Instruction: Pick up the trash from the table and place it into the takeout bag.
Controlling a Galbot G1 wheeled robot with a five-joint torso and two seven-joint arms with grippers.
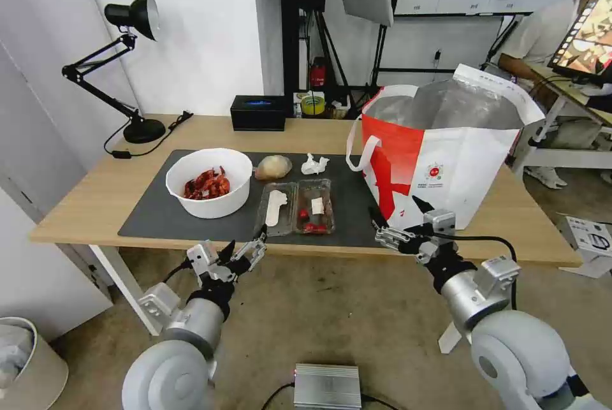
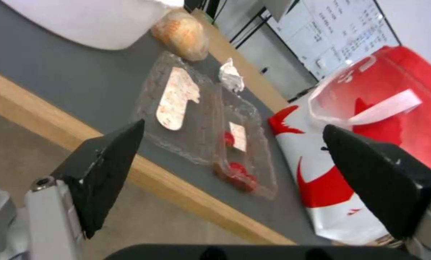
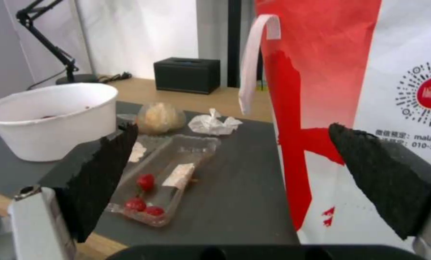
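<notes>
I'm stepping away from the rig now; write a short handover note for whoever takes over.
Left pincer: open, empty, before the table's near edge.
Right pincer: open, empty, by the takeout bag's front.
On the mat: white bowl, clear tray, tissue, wrapped lump.
Done: nothing picked up.
Left: all four pieces into the bag.

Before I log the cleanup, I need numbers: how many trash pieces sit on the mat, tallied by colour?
White: 2, the bowl and the tissue.
Clear: 1, the hinged tray.
Beige: 1, the wrapped lump.
Total: 4, none yet in the takeout bag.
</notes>
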